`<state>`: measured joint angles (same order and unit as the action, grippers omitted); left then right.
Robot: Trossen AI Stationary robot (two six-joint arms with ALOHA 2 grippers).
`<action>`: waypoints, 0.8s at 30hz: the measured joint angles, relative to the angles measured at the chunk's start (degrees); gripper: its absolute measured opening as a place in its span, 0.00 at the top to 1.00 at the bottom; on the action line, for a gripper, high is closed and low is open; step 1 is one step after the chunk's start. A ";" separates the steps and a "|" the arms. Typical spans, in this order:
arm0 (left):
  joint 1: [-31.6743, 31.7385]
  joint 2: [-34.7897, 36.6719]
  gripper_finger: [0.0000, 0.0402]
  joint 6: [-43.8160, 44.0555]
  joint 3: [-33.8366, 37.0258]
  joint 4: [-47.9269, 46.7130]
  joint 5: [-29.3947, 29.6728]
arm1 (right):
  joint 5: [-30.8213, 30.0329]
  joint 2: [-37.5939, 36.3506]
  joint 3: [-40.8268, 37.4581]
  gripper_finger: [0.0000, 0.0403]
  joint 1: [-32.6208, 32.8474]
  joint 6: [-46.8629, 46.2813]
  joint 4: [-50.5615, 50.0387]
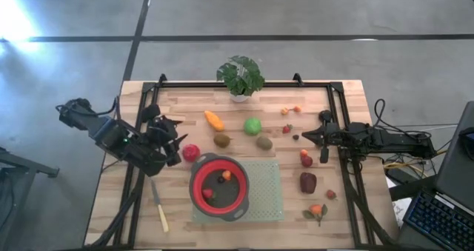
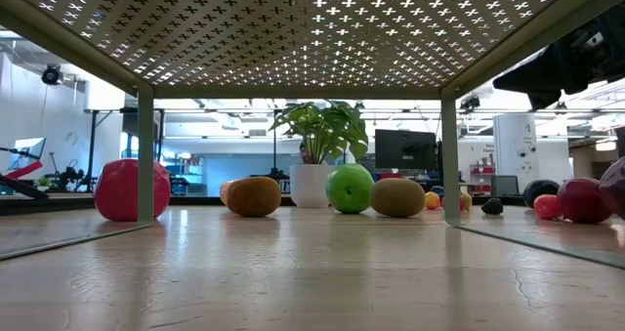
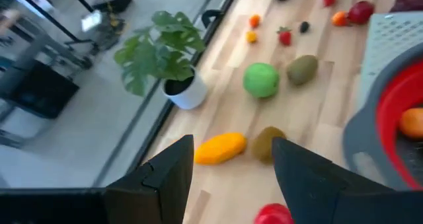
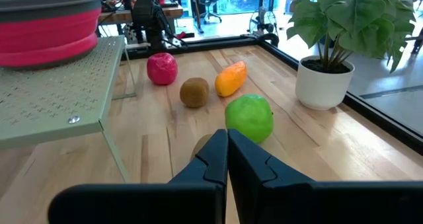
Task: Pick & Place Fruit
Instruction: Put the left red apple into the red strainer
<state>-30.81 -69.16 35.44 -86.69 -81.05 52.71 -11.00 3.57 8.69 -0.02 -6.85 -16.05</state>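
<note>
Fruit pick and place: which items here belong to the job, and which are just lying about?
Job:
green ball
red apple
orange elongated piece
two brown kiwis
dark-red lump
small red and orange pieces
red bowl, some fruit inside

Lying about:
potted plant
knife

**A robotics lab, by our reading**

We see a wooden table (image 1: 311, 206) on a polished concrete floor (image 1: 67, 81), lower centre of the high view. Beyond it, the low view shows a monitor (image 2: 404, 148) at centre right, and the right wrist view office chairs (image 4: 210, 0) along its top edge.
</note>
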 joint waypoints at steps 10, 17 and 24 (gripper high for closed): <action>0.06 -1.76 0.48 -2.33 4.68 1.57 7.14 | 0.01 0.00 0.00 0.98 -0.02 0.00 0.01; 1.04 -3.09 0.47 -2.46 6.29 3.03 13.63 | 0.00 0.00 0.00 0.98 -0.02 0.00 0.02; 1.12 -3.34 0.47 -3.27 6.22 3.11 13.80 | 0.00 0.00 0.00 0.98 -0.01 0.00 0.02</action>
<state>-29.69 -72.50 32.18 -80.47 -77.94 66.51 -11.00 3.57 8.69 -0.03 -6.85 -16.03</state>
